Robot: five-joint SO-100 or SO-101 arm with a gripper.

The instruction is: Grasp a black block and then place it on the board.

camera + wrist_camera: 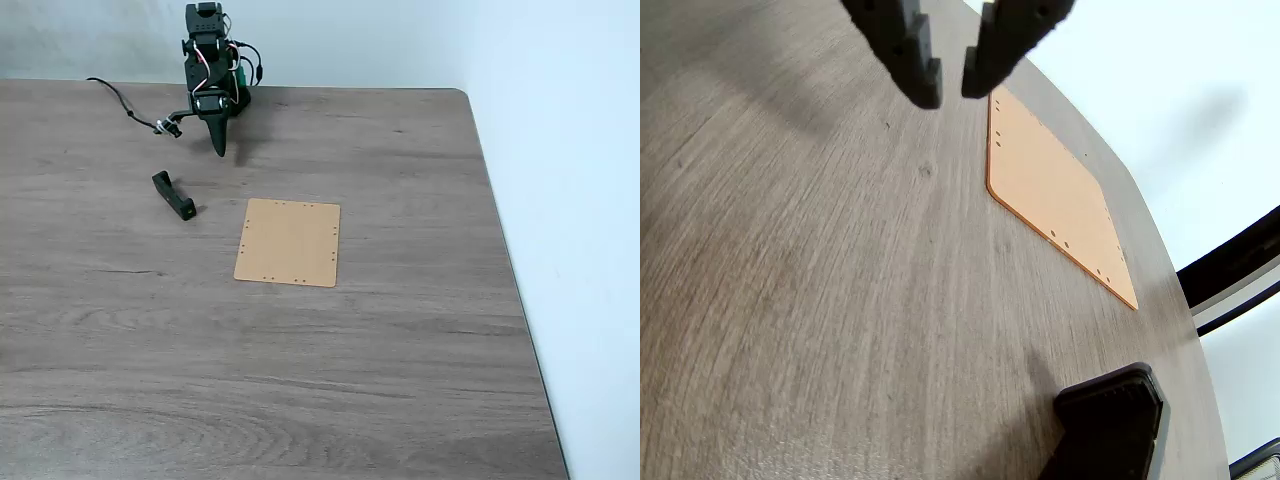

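- In the wrist view the gripper shows its 2 fingertips at the top edge, with only a narrow slit of tabletop between them. The jaws are nearly closed and hold nothing.
- In the fixed view the gripper points down at the far side of the table, its tip just above or at the surface; I cannot tell which. The arm is folded close over its base, which reads as a resting pose, not a reach.
- The black block lies flat on the table, near and a little left of the gripper in the fixed view, and clear of it. It sits at a slant, 1 end farther and to the left, the other nearer and to the right.
- The board lies flat to the right of the block, close by but not touching it. Nothing rests on it, so the placing is not yet done. In the wrist view the board runs off to the right beyond the fingertips.
- My judgement: the grasp has not begun. The jaws must open wider than the slit they show now, and probably turn to meet the slanted bar across its slim width.
- A dark object at the lower edge of the wrist view is too cropped to name.
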